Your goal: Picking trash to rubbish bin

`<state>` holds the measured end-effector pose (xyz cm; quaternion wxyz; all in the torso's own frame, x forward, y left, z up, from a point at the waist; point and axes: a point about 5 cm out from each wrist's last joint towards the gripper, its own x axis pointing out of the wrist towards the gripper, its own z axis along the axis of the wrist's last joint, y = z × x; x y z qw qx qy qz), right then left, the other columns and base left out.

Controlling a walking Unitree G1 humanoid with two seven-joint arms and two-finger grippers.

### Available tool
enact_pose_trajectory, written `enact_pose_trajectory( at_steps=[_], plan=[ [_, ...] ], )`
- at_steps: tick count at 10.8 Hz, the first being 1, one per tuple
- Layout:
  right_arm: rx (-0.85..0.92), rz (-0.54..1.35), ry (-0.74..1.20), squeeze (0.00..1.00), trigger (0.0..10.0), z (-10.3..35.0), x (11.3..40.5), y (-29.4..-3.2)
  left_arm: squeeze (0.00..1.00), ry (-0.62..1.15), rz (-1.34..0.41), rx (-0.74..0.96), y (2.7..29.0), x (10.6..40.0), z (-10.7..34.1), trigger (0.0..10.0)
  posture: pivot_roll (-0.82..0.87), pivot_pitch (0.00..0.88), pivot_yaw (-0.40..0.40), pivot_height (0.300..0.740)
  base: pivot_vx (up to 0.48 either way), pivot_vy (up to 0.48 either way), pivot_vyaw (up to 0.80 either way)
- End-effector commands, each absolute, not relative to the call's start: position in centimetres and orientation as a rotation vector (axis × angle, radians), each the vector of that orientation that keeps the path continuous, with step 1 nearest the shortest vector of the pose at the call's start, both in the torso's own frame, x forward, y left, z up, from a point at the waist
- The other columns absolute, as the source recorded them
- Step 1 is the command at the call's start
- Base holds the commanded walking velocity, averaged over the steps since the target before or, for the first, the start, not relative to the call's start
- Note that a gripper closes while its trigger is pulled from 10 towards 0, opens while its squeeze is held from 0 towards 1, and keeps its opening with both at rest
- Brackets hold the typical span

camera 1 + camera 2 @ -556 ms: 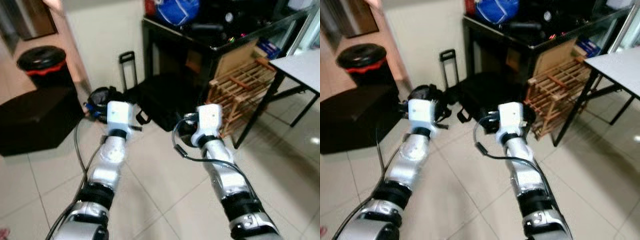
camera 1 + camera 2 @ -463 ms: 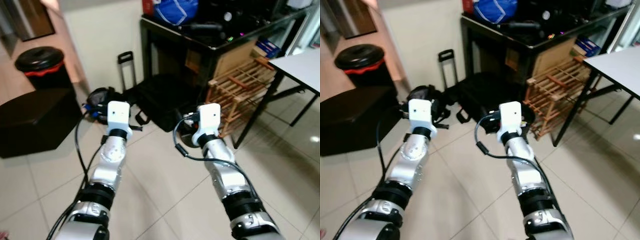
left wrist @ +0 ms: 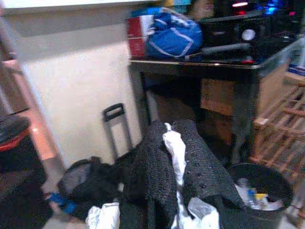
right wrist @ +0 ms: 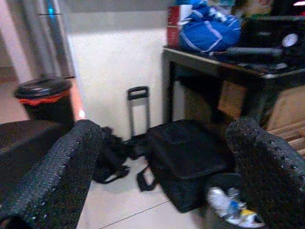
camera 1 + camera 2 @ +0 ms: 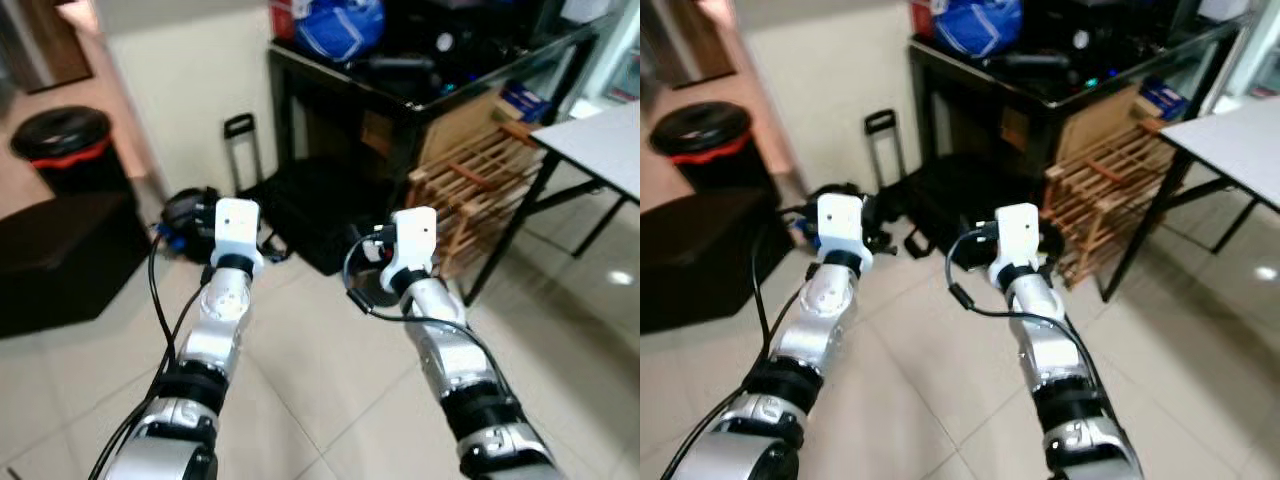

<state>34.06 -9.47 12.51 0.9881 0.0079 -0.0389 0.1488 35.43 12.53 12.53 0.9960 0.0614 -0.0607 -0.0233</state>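
Two bins here: a black one with a red band [image 5: 62,148] far left by the wall, and a small black rubbish bin [image 3: 259,192] with trash in it near the wooden rack [image 5: 478,190]. Left end effector [image 3: 167,191] is clamped on one white crumpled wrapper [image 3: 174,152]. Right end effector [image 4: 167,167] is spread wide, nothing in it. Beige tiled floor [image 5: 320,390], one black suitcase [image 5: 315,210], dark tabletop [image 5: 420,80] behind.

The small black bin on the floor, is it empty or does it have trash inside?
Not empty: the small black bin has its top open, with light-coloured trash inside.
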Motion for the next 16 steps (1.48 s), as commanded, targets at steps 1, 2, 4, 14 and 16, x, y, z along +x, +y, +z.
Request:
enact_pose_trajectory(
  at_steps=[1,2,4,14,16],
  plan=[
    [0.010,0.269,-0.081,0.00,10.0,12.58,34.22,-10.55,0.00,-0.116,-0.064,0.127,11.60,35.45,12.48,10.0,-0.02,0.041,0.029,0.740,0.281,0.000,0.00],
    [0.009,0.268,-0.079,0.00,10.0,12.56,34.22,-10.55,0.00,-0.114,-0.063,0.128,11.62,35.46,12.47,10.0,-0.02,0.041,0.029,0.740,0.394,0.000,0.00],
    [0.003,0.274,-0.076,0.00,10.0,12.44,34.12,-10.36,0.00,-0.110,-0.061,0.133,11.71,35.41,12.37,10.0,-0.02,0.044,0.028,0.740,0.279,0.000,0.00],
    [0.014,0.281,-0.074,0.00,10.0,12.29,33.89,-10.36,0.00,-0.080,-0.055,0.151,11.71,35.25,11.76,10.0,-0.02,0.049,0.026,0.740,0.367,0.000,-0.12],
    [0.015,0.284,-0.074,0.00,10.0,12.30,33.93,-10.31,0.00,-0.070,-0.051,0.159,11.73,35.28,11.65,10.0,-0.02,0.043,0.025,0.740,0.471,0.000,0.00]
  ],
)
